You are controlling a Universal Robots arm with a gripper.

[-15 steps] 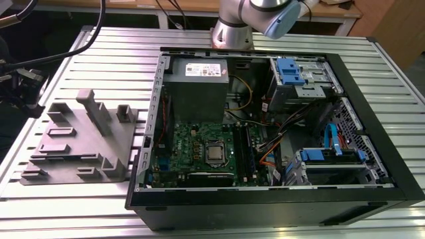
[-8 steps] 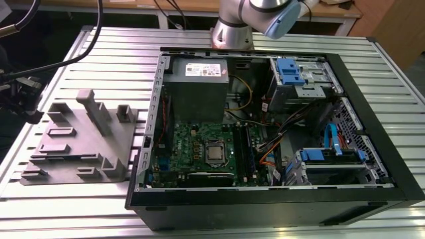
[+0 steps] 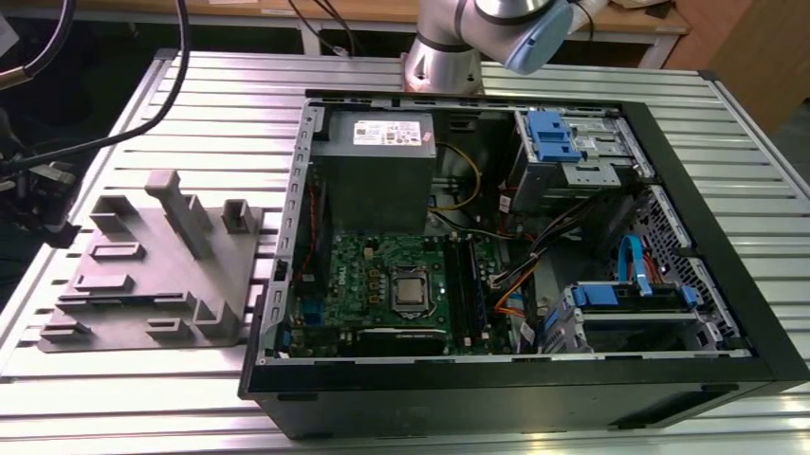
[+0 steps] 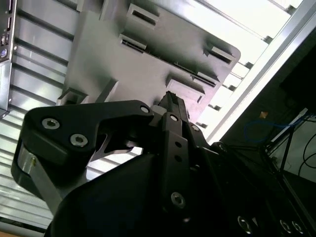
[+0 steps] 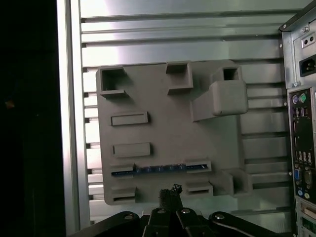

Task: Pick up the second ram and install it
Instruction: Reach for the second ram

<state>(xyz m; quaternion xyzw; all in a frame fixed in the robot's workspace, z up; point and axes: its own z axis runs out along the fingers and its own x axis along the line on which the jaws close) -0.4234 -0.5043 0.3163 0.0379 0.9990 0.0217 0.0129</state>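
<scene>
A ribbed aluminium table [image 3: 228, 95] carries everything. Past its edge the room is dark, with a wooden worktop [image 3: 639, 21] behind the base of the robot arm [image 3: 443, 52].

The grey holder tray [image 3: 139, 284] lies flat on the table. Just beside it, on the exterior view's right, is the open computer case [image 3: 506, 398].

The exterior view looks into the case, where the grey power supply [image 3: 374, 161], the green motherboard [image 3: 379, 284] and the blue-latched drive bays [image 3: 557, 137] can be seen. From there the tray's upright slabs give no clear sight of the module.

The first wrist view looks straight down on the tray. The second ram [image 5: 158, 169] stands on edge in a long slot of the tray, seen as a thin blue-dark strip held between two slot blocks.

The pincer [image 5: 170, 191] hangs over the tray, near that slot and apart from the ram. Its fingertips are drawn together with nothing between them. The case's rear panel [image 5: 301, 148] with its ports runs along one side of the tray.

In the second wrist view the pincer's own black body hides the near part of the tray. Its closed tip points at the tray's slotted face, with the table's edge rail [image 4: 266, 64] beyond.

Black cables [image 3: 114, 137] hang above the table on the side of the tray away from the case.
</scene>
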